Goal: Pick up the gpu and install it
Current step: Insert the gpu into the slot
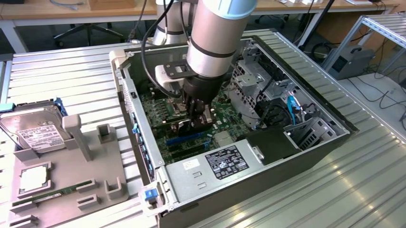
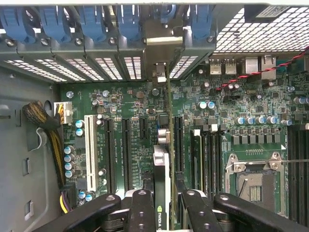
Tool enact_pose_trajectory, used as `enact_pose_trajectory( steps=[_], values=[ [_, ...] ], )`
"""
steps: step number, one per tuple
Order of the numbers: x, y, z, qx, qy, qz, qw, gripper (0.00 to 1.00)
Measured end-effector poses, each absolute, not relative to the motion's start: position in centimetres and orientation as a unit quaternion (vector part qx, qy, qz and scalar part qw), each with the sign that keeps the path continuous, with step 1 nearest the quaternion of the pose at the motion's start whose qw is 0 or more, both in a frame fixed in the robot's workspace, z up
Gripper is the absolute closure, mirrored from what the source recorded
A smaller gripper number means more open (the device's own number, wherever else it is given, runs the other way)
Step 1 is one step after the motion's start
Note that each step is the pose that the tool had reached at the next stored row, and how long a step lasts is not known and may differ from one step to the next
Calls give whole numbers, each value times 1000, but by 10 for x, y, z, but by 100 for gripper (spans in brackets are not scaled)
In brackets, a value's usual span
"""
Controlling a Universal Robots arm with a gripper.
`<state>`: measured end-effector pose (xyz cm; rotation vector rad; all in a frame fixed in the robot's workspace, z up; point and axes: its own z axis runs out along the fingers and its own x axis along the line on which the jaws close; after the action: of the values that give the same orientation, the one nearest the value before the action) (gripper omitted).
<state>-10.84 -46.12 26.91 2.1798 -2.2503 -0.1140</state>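
Note:
My gripper (image 1: 198,118) is down inside the open computer case (image 1: 254,180), shut on the gpu (image 1: 185,127). In the wrist view the gpu (image 2: 162,164) stands on edge between my two black fingers (image 2: 142,205), green logo strip facing the camera. Its silver bracket (image 2: 161,46) reaches the rear slot openings under the blue latches (image 2: 96,21). The card runs along the green motherboard (image 2: 120,111), close beside a long black expansion slot (image 2: 177,145). I cannot tell whether its edge sits in a slot.
The power supply (image 1: 216,164) and a drive cage (image 1: 250,76) crowd the case interior. A bare CPU socket (image 2: 253,183) lies beside the memory slots. On the exterior view's left, a grey fixture (image 1: 95,156) holds a hard drive (image 1: 35,128), a processor (image 1: 33,178) and a memory stick (image 1: 51,194).

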Motion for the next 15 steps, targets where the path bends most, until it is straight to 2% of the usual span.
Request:
enact_pose_trajectory(
  steps=[7, 15],
  values=[
    [-110, -461, 269, 696, -718, -33, -6, 73],
    [-111, -461, 269, 696, -718, -33, -6, 73]
  ],
)
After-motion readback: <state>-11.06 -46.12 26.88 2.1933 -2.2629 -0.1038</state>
